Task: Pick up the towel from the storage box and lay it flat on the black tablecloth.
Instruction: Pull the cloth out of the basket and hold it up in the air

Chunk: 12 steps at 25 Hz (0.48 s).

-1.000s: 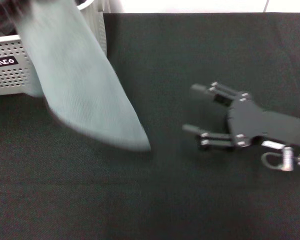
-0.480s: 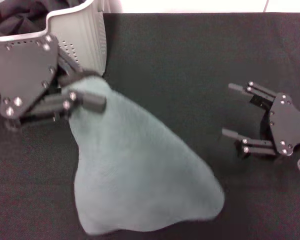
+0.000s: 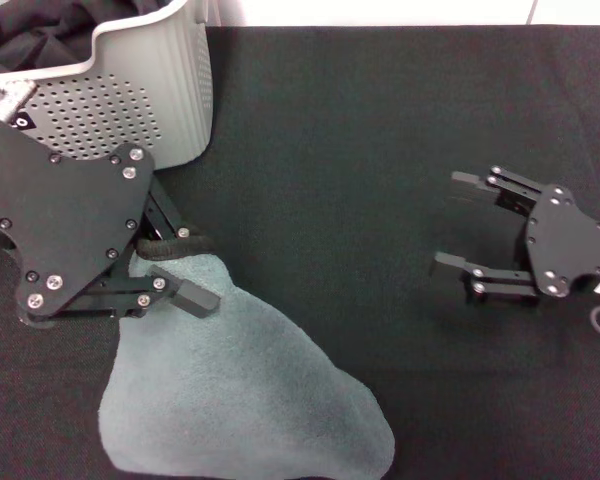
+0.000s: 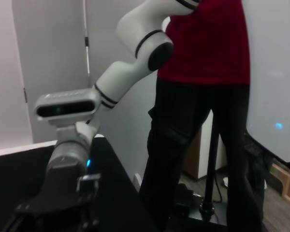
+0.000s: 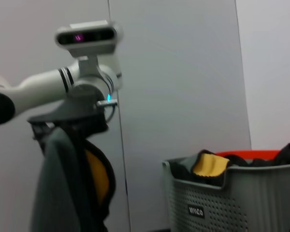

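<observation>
From the head camera I see my left gripper (image 3: 185,268) well above the black tablecloth (image 3: 340,150), its fingers (image 3: 185,296) pinched together on the gathered top edge of the towel (image 3: 245,400). The bunched, black-bordered edge sits right between the fingertips, and the rest of the grey-green cloth spreads out below and away from them, widening into a loose, rumpled fan. I cannot tell how much of its lower part rests on the tablecloth.

The storage box (image 3: 150,95) stands behind the left fingers, close to the towel. It is a light grey basket with dotted sides. Dark fabric (image 3: 55,35) lies heaped inside it.

My right gripper (image 3: 458,225) sits off to the side, well away from the towel and the box, hovering over bare tablecloth. Its two fingers (image 3: 465,265) are spread wide and hold nothing.

The right wrist camera looks across at the left arm (image 5: 63,82): the towel (image 5: 55,188) hangs straight down from the left fingers as a long grey-green drape, and something yellow (image 5: 97,176) with a dark edge shows just beside it. The box (image 5: 232,198) shows there too, with a small black label (image 5: 195,211) on its side and yellow (image 5: 210,164) and dark cloth at its rim.

The left wrist camera shows the right arm (image 4: 130,72), and a person (image 4: 203,96) in a red top and dark trousers standing beyond the table.
</observation>
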### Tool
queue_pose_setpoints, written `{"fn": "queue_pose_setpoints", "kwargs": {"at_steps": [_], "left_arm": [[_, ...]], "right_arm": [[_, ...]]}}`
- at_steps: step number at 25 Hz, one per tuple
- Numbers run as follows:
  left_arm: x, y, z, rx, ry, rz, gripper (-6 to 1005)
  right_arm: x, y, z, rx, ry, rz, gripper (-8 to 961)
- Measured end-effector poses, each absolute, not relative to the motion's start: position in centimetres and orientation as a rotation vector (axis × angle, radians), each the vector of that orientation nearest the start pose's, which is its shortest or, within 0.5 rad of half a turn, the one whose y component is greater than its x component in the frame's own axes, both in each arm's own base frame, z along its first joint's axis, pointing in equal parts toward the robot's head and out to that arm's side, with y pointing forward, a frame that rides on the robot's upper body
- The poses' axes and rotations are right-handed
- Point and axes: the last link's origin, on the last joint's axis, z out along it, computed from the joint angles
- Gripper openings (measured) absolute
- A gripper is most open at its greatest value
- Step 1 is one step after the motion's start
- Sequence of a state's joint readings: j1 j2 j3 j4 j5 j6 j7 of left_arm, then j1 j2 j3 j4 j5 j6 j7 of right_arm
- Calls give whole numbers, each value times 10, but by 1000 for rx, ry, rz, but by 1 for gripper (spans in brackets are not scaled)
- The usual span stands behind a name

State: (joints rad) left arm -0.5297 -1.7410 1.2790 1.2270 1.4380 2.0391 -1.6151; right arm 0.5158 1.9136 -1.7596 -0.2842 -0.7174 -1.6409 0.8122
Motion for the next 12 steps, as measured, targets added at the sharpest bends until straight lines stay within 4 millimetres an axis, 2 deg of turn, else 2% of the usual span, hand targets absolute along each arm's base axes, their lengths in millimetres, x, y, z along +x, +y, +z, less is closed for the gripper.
{"fn": "queue_pose_setpoints", "kwargs": {"at_steps": [8, 12], "left_arm": [[-133, 282, 110, -3372, 477, -677, 22], [-129, 280, 107, -3377, 508, -697, 22]], "right_arm": [[222, 317, -41, -2736, 107, 1050, 824], [204, 323, -59, -2791, 9, 1000, 820]]}}
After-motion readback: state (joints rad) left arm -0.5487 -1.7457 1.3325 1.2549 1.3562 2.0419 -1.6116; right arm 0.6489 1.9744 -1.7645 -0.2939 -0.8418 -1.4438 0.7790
